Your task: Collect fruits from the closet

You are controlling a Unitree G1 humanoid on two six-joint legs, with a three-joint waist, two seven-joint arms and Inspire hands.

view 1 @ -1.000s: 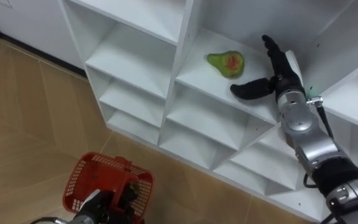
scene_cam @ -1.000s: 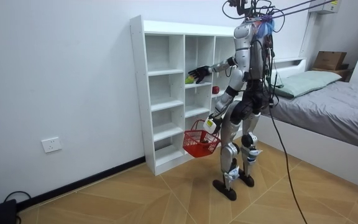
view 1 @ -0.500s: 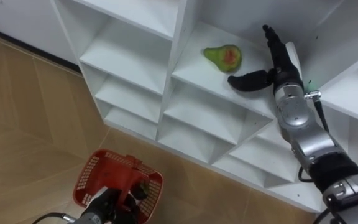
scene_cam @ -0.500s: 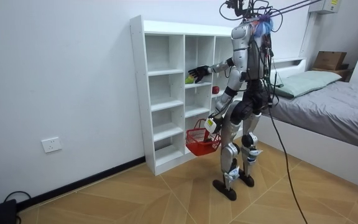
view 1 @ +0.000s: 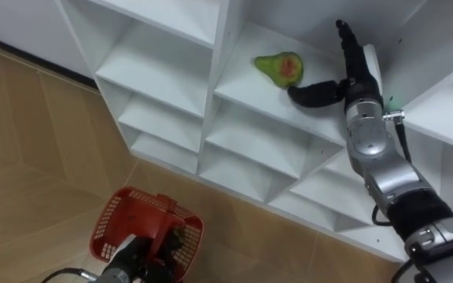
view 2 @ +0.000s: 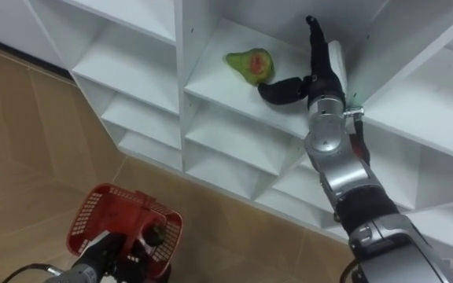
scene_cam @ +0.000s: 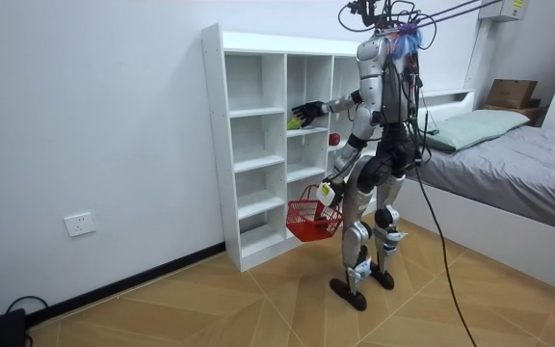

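A green pear (view 1: pixel 280 67) with a red patch lies on a white cubby shelf (view 1: pixel 252 94) of the closet. My right hand (view 1: pixel 352 77) is open inside that cubby, just right of the pear. Its fingers point up along the cubby's right wall and its thumb (view 1: pixel 311 93) reaches toward the pear without touching it. At the bottom, my left hand (view 1: pixel 138 258) is shut on the handle of a red mesh basket (view 1: pixel 115 222) hanging above the floor. In the room view I stand facing the closet (scene_cam: pixel 258 145), with the pear (scene_cam: pixel 294 122) by my raised hand and the basket (scene_cam: pixel 308 224) at knee height.
The closet's other cubbies around the pear (view 2: pixel 250 63) look bare. A small red fruit (scene_cam: pixel 334 139) sits in a cubby further to the room view's right. Wooden floor (view 1: pixel 30 157) spreads below the closet. A bed (scene_cam: pixel 518 164) stands behind me.
My right hand has edged a little closer to the pear, its thumb now just beside it. The head camera shifted slightly, and the basket swung a bit to the right.
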